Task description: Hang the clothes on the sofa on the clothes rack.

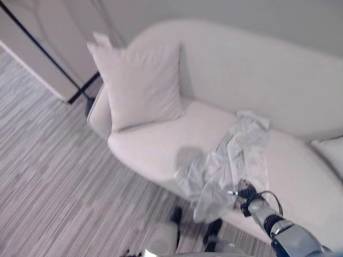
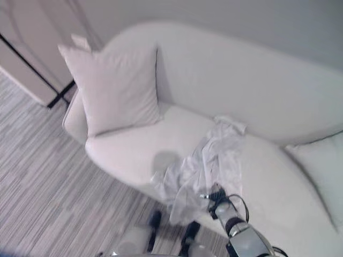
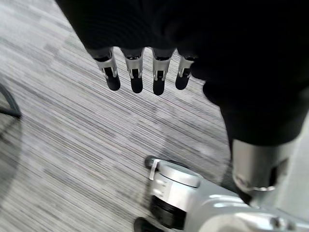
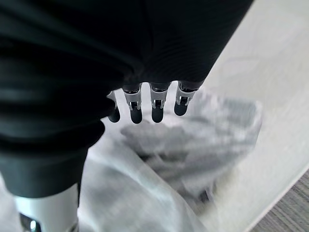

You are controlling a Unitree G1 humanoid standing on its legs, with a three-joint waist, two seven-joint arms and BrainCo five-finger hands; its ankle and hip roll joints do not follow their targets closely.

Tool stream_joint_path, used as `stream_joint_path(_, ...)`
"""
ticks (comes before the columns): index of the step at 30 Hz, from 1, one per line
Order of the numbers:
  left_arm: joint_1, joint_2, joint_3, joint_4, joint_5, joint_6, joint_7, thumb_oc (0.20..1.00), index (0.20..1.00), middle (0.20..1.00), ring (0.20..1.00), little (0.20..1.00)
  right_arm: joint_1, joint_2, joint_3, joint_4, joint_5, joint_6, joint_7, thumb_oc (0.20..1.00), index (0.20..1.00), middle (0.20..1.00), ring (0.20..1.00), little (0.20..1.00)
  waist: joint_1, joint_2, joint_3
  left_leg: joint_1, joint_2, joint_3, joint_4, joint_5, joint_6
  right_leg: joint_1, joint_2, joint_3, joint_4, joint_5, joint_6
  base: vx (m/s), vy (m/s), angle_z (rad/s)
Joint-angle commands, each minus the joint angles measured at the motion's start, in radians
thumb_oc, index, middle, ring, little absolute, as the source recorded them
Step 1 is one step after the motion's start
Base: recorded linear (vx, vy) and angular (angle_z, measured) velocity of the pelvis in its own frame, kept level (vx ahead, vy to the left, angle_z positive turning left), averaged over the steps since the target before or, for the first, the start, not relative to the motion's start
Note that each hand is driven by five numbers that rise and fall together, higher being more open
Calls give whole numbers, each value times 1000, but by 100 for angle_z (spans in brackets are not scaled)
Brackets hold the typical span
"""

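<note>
One pale garment (image 1: 230, 160) lies crumpled on the sofa (image 1: 161, 144); the right hand (image 4: 145, 104) hovers above it, fingers relaxed, and the left hand (image 3: 145, 72) hangs released over the floor (image 3: 58, 145).

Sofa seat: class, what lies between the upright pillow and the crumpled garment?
Nothing: in the left eye view, the seat of the sofa is bare between the pillow and the garment.

The left hand (image 3: 203, 43) and the right hand (image 4: 96, 53) are each covered by a dark ribbed sleeve, from which silver fingers (image 3: 134, 72) with dark rounded tips are seen. A silver-grey forearm with black bands is shown behind the right hand.
</note>
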Motion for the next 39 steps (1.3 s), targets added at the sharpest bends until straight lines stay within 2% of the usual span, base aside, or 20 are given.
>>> stream_joint_path(1,1,1,-60,-5,37,-38,69,1000,1000,1000,1000,1000,-50,-19,19,26,8,-41,-114,1000,1000,1000,1000,1000,29,14,3,-60,-50,19,-122,120,24,56,-34,43,97,-133,54,-58,18,0)
stream_joint_path(3,-7,11,-139,-58,93,-58,112,1000,1000,1000,1000,1000,-100,-20,17,63,12,-45,-157,1000,1000,1000,1000,1000,44,30,28,-113,-53,11,-85,114,24,12,-37,41,123,-142,51,-109,30,6)
stream_joint_path(4,-32,40,-218,-129,121,-67,120,1000,1000,1000,1000,1000,-158,-28,2,102,63,-49,-158,1000,1000,1000,1000,1000,61,49,56,-157,-58,-2,-54,108,24,-37,-46,34,161,-156,47,-92,26,3)
stream_joint_path(5,-33,41,-219,-131,121,-65,120,1000,1000,1000,1000,1000,-160,-29,1,104,64,-50,-157,1000,1000,1000,1000,1000,62,49,55,-160,-58,-2,-52,107,24,-40,-46,34,164,-158,47,-88,33,1)
stream_joint_path(6,-57,67,-253,-177,137,-63,116,1000,1000,1000,1000,1000,-189,-34,-4,122,106,-51,-131,231,231,231,231,231,77,64,68,-193,-69,-11,-41,109,25,-78,-53,26,192,-168,44,-29,18,6)
stream_joint_path(7,-58,68,-254,-179,137,-62,115,1000,1000,1000,1000,1000,-190,-34,-5,124,106,-52,-130,200,200,200,200,200,78,63,66,-196,-69,-11,-40,108,25,-82,-53,26,195,-169,44,-27,26,12)
stream_joint_path(9,-74,95,-298,-242,169,-50,108,1000,1000,1000,1000,1000,-217,-13,63,186,43,-19,-103,200,200,200,200,200,106,73,64,-223,-78,-27,-45,117,24,-102,-63,-1,211,-183,43,44,-15,25)
stream_joint_path(12,-69,101,-310,-261,177,-42,105,1000,1000,1000,1000,1000,-215,14,52,216,34,4,-103,200,200,200,200,200,116,74,49,-209,-87,-38,-69,124,23,-87,-67,-23,196,-187,47,73,0,27)
stream_joint_path(19,-90,51,-269,-123,207,-29,160,1000,1000,1000,1000,1000,-139,73,49,138,65,-30,-162,200,200,200,200,200,72,41,34,-146,-81,-16,-98,110,30,-35,-70,-12,174,-182,49,50,33,9)
stream_joint_path(22,-101,30,-230,-66,215,-23,180,1000,1000,1000,1000,1000,-74,87,82,-32,85,-73,-160,200,200,200,200,200,22,4,27,-106,-65,11,-105,98,33,-14,-68,21,166,-171,48,39,42,-10)
stream_joint_path(23,-96,25,-196,-49,221,-18,184,1000,1000,1000,1000,1000,-7,71,118,-219,71,-93,-137,200,200,200,200,200,-9,-21,22,-74,-55,30,-116,94,34,5,-66,41,156,-164,48,36,33,-39)
stream_joint_path(24,-95,25,-196,-49,221,-18,184,1000,1000,1000,1000,1000,-6,71,118,-219,71,-93,-137,200,200,200,200,200,-9,-21,22,-74,-55,30,-116,94,34,5,-66,41,156,-164,48,58,5,-53)
stream_joint_path(25,-95,26,-156,-36,231,-7,175,1000,1000,1000,1000,1000,65,23,161,-462,33,-113,-80,200,200,200,200,200,-39,-51,7,-38,-49,46,-139,92,33,30,-60,50,140,-160,48,41,-12,-53)
stream_joint_path(26,-93,24,-156,-36,231,-7,175,1000,1000,1000,1000,1000,70,19,162,-470,32,-108,-79,200,200,200,200,200,-40,-50,7,-34,-50,46,-141,93,33,33,-60,50,139,-159,48,65,-28,-39)
stream_joint_path(29,-104,28,-117,-17,268,1,139,1000,1000,1000,1000,1000,159,-55,203,-697,-25,-130,17,200,200,200,200,200,-64,-85,-30,29,-48,58,-198,104,22,90,-59,38,111,-165,51,80,-63,-27)
stream_joint_path(30,-107,30,-112,-15,280,1,133,1000,1000,1000,1000,1000,173,-65,208,-729,-36,-131,40,630,630,630,630,630,-68,-89,-40,49,-49,58,-216,109,20,105,-59,32,106,-167,51,76,-56,-12)
stream_joint_path(31,-113,28,-109,-14,291,2,127,1000,1000,1000,1000,1000,189,-69,217,-765,-64,-129,55,1000,1000,1000,1000,1000,-72,-90,-55,69,-50,59,-229,110,19,121,-59,28,103,-168,53,9,10,6)
stream_joint_path(32,-117,31,-107,-13,305,2,122,1000,1000,1000,1000,1000,203,-73,223,-793,-79,-128,75,1000,1000,1000,1000,1000,-74,-84,-64,74,-49,65,-227,127,28,127,-59,13,100,-147,49,67,19,12)
stream_joint_path(34,-119,29,-117,-14,344,4,106,1000,1000,1000,1000,1000,241,-55,242,-814,-94,-122,124,1000,1000,1000,1000,1000,-78,-87,-105,125,-53,71,-231,116,30,178,-58,13,84,-151,54,98,1,12)
stream_joint_path(39,-102,24,-113,-3,368,9,96,1000,1000,1000,1000,1000,258,-12,270,-782,-137,-109,144,1000,1000,1000,1000,1000,-75,-90,-158,185,-53,87,-241,104,30,240,-55,17,43,-146,63,59,-14,-2)
